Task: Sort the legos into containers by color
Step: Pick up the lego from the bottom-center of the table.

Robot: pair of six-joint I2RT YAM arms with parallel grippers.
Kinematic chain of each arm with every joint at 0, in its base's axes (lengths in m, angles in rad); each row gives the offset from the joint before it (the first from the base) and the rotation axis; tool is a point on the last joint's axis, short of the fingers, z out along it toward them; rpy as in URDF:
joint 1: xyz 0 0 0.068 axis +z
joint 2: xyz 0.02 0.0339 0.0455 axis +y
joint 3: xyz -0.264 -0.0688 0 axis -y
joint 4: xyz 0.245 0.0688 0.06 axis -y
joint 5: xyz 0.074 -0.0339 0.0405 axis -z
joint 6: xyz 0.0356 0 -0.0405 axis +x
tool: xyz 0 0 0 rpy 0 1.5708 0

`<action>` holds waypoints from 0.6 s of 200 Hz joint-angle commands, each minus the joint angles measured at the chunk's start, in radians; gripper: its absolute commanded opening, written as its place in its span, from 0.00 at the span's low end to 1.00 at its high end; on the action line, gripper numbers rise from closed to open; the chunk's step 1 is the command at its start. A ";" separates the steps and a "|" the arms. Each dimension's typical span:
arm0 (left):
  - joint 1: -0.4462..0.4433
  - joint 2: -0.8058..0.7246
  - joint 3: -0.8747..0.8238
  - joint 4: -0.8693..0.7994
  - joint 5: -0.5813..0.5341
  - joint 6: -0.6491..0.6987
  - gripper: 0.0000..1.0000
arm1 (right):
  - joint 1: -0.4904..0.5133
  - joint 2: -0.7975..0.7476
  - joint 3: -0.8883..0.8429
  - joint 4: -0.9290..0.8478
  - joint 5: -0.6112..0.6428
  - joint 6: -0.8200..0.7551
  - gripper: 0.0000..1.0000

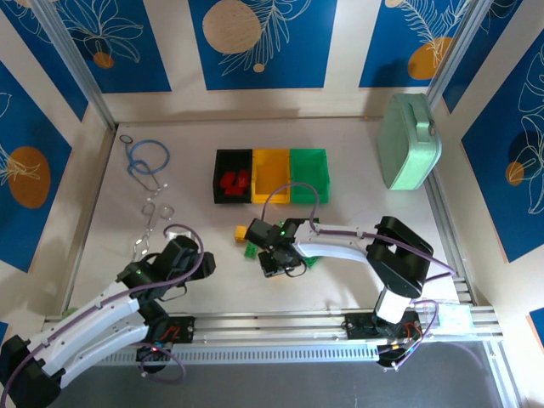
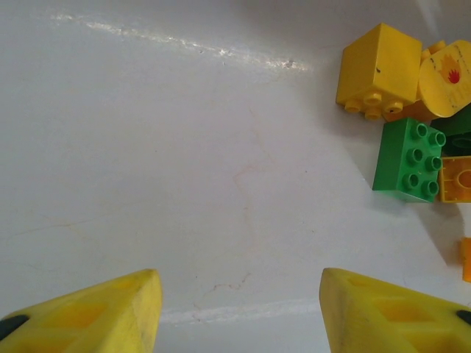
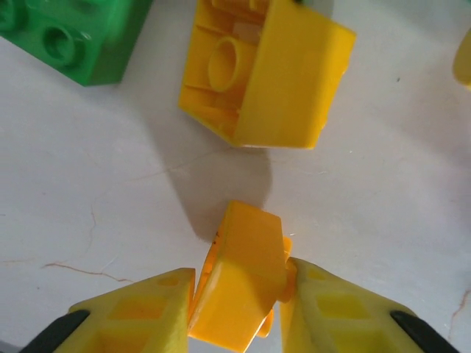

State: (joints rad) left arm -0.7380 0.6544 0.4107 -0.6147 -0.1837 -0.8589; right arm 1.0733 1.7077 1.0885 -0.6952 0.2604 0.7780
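Observation:
My right gripper (image 3: 239, 283) is shut on a small yellow-orange lego (image 3: 246, 265), held tilted just above the table. Beyond it lie an upturned yellow lego (image 3: 265, 73) and a green lego (image 3: 70, 37). From above, the right gripper (image 1: 276, 255) hangs over the small pile, next to a yellow lego (image 1: 242, 231) and a green one (image 1: 252, 251). My left gripper (image 2: 239, 309) is open over bare table, left of the pile; a yellow brick (image 2: 378, 66) and a green brick (image 2: 407, 158) lie at its upper right. The black bin (image 1: 218, 174) holds red legos (image 1: 231, 180); the yellow bin (image 1: 270, 174) and green bin (image 1: 308, 170) stand beside it.
A mint-green rounded case (image 1: 410, 140) stands at the back right. A blue cable loop (image 1: 149, 157) and small metal rings (image 1: 157, 208) lie at the left. An aluminium rail (image 1: 272, 327) runs along the near edge.

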 commanded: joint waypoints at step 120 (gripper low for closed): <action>-0.092 -0.058 -0.028 -0.007 0.007 -0.056 0.57 | -0.374 0.186 0.651 -0.189 -0.027 -0.310 0.28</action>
State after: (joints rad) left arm -0.8009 0.6029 0.3878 -0.6109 -0.1726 -0.8864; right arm 0.7536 1.7744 1.6207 -0.8024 0.2596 0.5518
